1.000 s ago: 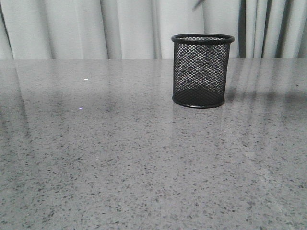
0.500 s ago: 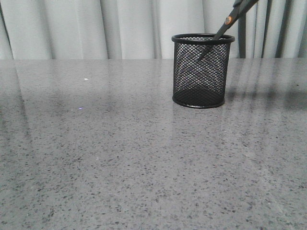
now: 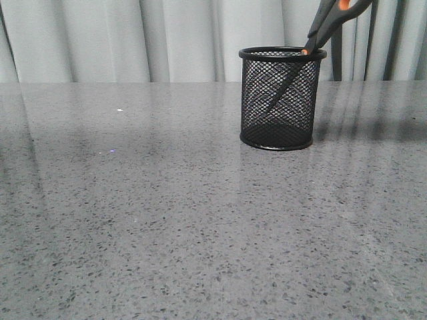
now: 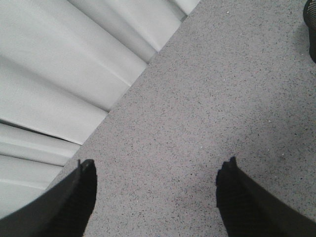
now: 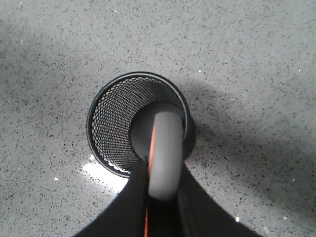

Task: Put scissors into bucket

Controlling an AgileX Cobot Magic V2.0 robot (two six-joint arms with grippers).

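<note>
The black wire-mesh bucket (image 3: 283, 98) stands upright on the grey table, right of centre and towards the back. The scissors (image 3: 323, 30) hang tilted from the upper right, blades inside the bucket, dark handles with orange lining above the rim. In the right wrist view the bucket (image 5: 118, 118) lies directly below, and my right gripper (image 5: 162, 180) is shut on the scissors' grey handle (image 5: 163, 153). My right gripper is out of the front view. My left gripper (image 4: 158, 185) is open and empty over bare table, with only the bucket's edge (image 4: 312, 29) in its view.
The grey speckled table (image 3: 167, 213) stretches across the front view. Pale curtains (image 3: 133, 40) hang behind its far edge and show in the left wrist view (image 4: 59, 74).
The scissors came down from the upper right. A second ago only a tip showed above the bucket; now the blades reach deeper inside the mesh.
</note>
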